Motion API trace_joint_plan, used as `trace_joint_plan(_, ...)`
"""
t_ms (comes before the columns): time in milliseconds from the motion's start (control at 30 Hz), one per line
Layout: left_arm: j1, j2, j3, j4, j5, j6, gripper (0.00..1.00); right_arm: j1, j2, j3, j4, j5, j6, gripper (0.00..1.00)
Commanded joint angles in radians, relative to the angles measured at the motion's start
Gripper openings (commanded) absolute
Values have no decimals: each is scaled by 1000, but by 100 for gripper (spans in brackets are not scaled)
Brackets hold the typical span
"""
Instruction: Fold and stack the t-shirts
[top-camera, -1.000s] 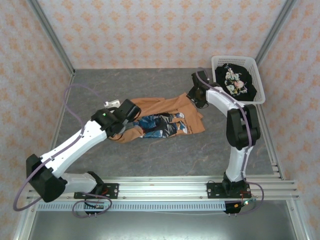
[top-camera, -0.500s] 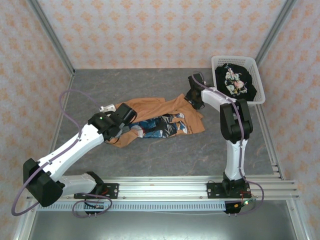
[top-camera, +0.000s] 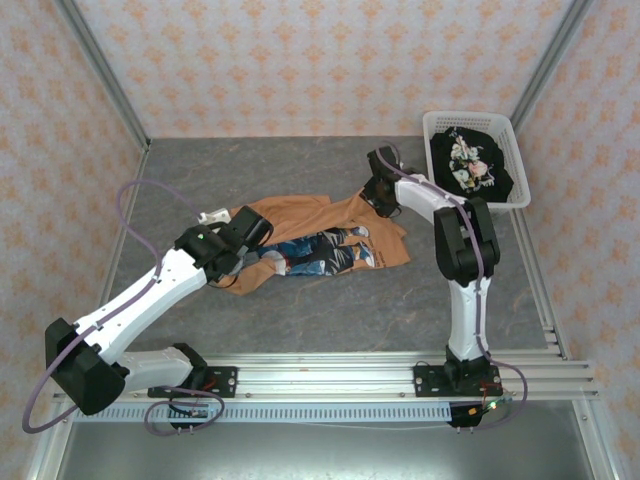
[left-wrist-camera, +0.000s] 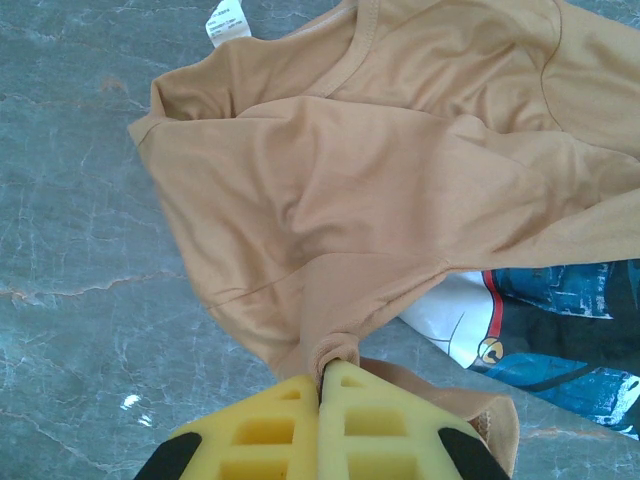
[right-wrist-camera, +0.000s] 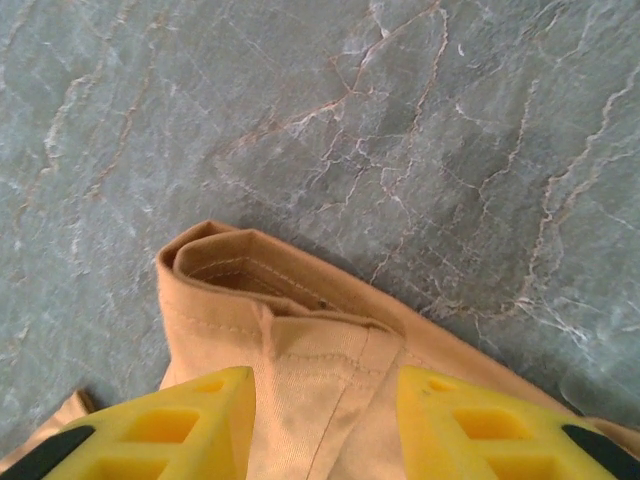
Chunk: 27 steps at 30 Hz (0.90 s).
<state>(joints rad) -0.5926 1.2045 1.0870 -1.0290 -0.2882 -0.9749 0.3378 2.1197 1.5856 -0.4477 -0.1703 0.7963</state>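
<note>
The orange-tan t-shirt (top-camera: 330, 218) you're watching is soft, matt cloth, creased, with stitched hems. Under it, the table (top-camera: 300, 310) looks like smooth grey veined stone with a faint sheen. To its right, the basket (top-camera: 437, 122) is white plastic lattice. At its hem, the right gripper (right-wrist-camera: 325, 385) has fingers (right-wrist-camera: 225, 395) of matt yellow plastic.

About the middle of the table (top-camera: 300, 300): one t-shirt (top-camera: 300, 215). At its near left end, pinching a fold: left gripper (left-wrist-camera: 325, 372). At its far right corner, astride the hem: right gripper (right-wrist-camera: 322, 385). In the table's far right corner: basket (top-camera: 430, 125), with the other t-shirt (top-camera: 480, 165) inside.
</note>
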Motion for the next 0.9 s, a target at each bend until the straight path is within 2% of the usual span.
trace_joint_plan(0,14,-5,14,-17,-15,-4,0,0,38,44,-18,1,24,41)
trace_joint_plan(200,13,-5,11,-10,-14,-5,0,1,61,56,-26,3,48,37)
trace_joint_plan(467,16,7,19,-3,-15,3,0,-1,84,91,-48,6,68,22)
trace_joint_plan(633,18,18,32,-5,-19,12,0,0,20,56,-48,59,81,7)
trace_joint_plan(867,25,38,57,-3,-26,33,0,-2,-50,107,-117,103,48,2)
